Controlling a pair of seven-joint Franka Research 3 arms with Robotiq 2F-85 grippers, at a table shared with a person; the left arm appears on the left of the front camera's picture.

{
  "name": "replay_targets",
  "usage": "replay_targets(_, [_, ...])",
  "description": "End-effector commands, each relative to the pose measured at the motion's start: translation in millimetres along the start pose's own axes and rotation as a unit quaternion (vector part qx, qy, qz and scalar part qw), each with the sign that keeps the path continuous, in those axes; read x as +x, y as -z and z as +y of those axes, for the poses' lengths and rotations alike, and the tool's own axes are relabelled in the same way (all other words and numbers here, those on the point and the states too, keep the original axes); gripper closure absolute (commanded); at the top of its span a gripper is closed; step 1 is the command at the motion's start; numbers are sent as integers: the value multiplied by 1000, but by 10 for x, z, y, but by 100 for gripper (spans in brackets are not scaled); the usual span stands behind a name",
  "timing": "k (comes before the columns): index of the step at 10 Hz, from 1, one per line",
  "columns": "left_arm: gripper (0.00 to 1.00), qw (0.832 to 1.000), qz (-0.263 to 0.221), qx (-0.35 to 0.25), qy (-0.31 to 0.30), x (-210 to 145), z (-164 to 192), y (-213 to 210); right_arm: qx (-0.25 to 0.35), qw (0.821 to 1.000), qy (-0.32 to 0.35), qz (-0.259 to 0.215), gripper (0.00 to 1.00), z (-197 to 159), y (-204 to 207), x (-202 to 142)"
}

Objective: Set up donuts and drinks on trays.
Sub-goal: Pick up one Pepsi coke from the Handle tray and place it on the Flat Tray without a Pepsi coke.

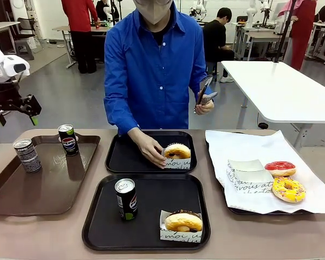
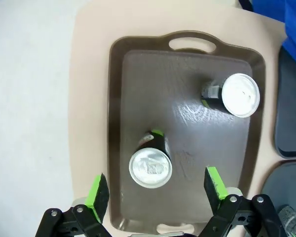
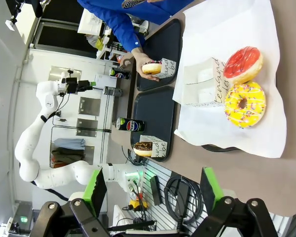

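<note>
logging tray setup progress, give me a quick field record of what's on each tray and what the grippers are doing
near black tray: one can, one sleeved chocolate donut
far black tray: one sleeved donut with the person's hand on it, no can
brown tray: grey can and black can, upright, apart
paper-lined tray: red donut, yellow donut, empty sleeves
left gripper: open, above the brown tray, holding nothing
right gripper: open, empty
</note>
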State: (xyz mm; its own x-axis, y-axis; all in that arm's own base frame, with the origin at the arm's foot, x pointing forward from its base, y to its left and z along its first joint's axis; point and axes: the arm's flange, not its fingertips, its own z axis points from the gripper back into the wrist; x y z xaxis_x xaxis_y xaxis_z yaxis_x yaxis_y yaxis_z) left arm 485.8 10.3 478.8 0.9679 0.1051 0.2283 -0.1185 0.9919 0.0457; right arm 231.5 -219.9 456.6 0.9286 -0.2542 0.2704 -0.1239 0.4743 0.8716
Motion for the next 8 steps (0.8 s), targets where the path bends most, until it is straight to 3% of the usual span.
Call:
replay_targets(1, [0, 999, 5, 20, 26, 133, 45, 97, 10, 1000, -9, -5, 0, -12, -3, 11])
replay_targets(5, [0, 997, 74, -11, 22, 219, 115, 291, 10, 1000, -9, -5, 0, -12, -3, 11])
replay_targets(8, [0, 995, 96, -14, 24, 241, 152, 449, 10, 1000, -9, -5, 0, -12, -3, 11])
